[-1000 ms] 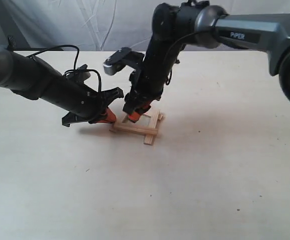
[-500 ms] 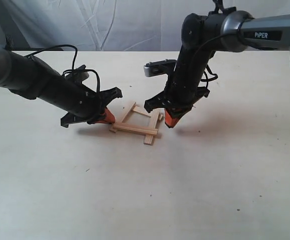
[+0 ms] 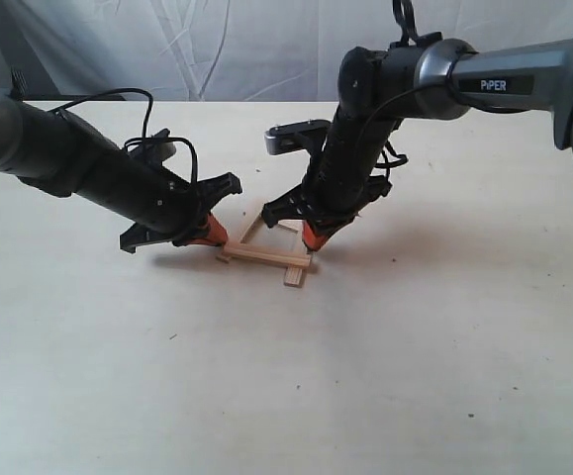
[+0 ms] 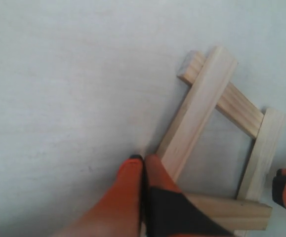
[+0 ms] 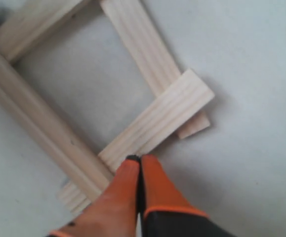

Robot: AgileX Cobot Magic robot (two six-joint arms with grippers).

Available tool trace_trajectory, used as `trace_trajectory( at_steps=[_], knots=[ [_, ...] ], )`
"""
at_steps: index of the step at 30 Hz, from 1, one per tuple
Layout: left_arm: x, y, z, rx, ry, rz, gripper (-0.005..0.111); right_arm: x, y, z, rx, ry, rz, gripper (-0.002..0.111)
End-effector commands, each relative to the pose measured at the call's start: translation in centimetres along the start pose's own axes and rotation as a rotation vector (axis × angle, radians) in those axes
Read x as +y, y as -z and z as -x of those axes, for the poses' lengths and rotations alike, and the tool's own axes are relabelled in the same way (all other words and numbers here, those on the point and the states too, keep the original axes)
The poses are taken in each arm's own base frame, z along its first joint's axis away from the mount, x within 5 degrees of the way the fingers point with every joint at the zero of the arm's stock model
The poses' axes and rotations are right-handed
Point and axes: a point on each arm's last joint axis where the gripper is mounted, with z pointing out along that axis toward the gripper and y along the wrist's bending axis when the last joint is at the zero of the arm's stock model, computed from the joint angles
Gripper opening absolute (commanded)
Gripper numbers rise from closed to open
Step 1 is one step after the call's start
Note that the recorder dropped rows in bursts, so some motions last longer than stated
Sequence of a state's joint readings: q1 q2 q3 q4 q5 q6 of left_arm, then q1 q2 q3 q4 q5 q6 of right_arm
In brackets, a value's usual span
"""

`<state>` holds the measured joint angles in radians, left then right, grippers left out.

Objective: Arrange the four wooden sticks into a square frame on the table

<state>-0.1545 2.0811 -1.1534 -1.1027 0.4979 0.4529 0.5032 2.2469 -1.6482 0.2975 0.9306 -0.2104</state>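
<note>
The four wooden sticks lie as a square frame (image 3: 271,243) with crossed corners on the table (image 3: 415,346). My left gripper (image 3: 213,234) is shut, its orange tips pressed against the frame's left stick (image 4: 197,111). My right gripper (image 3: 312,239) is shut too, tips down against the frame's right stick (image 5: 157,121). In the left wrist view the shut gripper (image 4: 143,159) touches the stick's outer edge. In the right wrist view the shut gripper (image 5: 140,159) meets the edge of the upper stick near the front corner. Nothing is held between either pair of fingers.
A white cloth backdrop (image 3: 217,49) hangs behind the table's far edge. Both black arms lean in over the middle of the table from left (image 3: 78,163) and right (image 3: 385,89).
The right gripper swung from the frame's inside out to its right, then came back against the right stick. The frame shifted slightly. The left gripper stayed put.
</note>
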Motion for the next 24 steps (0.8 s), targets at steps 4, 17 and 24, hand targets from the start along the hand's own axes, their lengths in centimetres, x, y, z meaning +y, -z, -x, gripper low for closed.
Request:
trace_trajectory(
  at_steps=[4,17,24],
  knots=[
    [0.07,0.00,-0.02,0.003,0.012,-0.003,0.000,-0.01,0.13,0.16,-0.021,-0.003,-0.002,0.000],
    [0.07,0.00,-0.06,0.007,0.010,-0.004,0.000,0.44,0.15,-0.46,0.050,-0.003,0.027,0.000],
    [0.07,0.00,-0.06,0.007,0.010,-0.004,0.000,0.31,-0.10,0.07,-0.003,0.004,0.004,0.000]
  ],
)
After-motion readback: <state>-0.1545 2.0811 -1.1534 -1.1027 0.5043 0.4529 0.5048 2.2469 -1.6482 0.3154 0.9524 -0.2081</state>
